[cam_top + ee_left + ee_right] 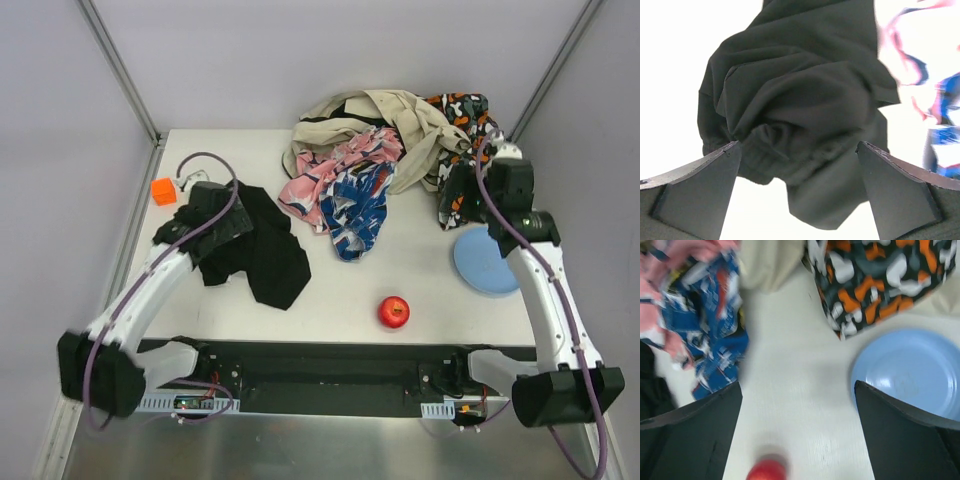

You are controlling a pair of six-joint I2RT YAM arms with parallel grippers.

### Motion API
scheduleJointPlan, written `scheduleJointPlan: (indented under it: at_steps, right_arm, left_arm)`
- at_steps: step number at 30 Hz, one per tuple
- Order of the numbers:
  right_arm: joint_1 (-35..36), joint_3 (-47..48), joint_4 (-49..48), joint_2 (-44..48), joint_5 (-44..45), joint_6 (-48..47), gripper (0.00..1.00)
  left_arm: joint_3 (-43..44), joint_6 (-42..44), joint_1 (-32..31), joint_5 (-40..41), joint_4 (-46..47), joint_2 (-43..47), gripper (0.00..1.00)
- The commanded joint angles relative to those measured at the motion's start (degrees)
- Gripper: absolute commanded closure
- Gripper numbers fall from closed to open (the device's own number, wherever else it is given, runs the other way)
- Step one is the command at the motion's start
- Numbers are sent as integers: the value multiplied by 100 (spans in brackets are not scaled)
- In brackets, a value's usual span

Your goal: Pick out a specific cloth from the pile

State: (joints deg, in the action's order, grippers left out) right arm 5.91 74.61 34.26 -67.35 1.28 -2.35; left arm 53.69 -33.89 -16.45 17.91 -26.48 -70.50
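Two claws stand spread wide, gripping nothing. Left claw [799, 150] sits over the black cloth [268, 255], crumpled on the white worktop [420, 285] just left of the pile [390, 140]. Right claw [797, 390] hangs near a blue plate [912, 372].

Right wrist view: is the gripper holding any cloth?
No: the right gripper stands wide open above bare table, gripping nothing.
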Motion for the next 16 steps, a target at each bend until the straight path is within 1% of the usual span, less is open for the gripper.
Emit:
scheduleJointPlan:
  at_steps: [1, 5, 7, 10, 13, 16]
  right_arm:
    - [-20, -1498, -587, 888, 838, 630, 4]
    - [-20, -2659, -912, 1908, 831, 815, 4]
    - [-20, -3056, -965, 2286, 699, 876, 4]
    - [-20, -3495, -965, 2735, 786, 1061, 5]
    - [-11, -3874, -1105, 3122, 839, 1088, 4]
    - [-20, -3980, -1176, 3298, 795, 1000, 4]
  left_arm:
    - [-156, 67, -16, -682, -410, 2080, 1]
    - [-771, -153, -16, -850, -428, 3829, 1]
    - [-974, -170, -16, -947, -463, 4340, 1]
    - [-1194, -329, -16, -1105, -455, 4685, 1]
    - [-1221, -355, -16, -1123, -455, 4686, 1]
    - [-1247, -364, -16, -1158, -455, 4624, 1]
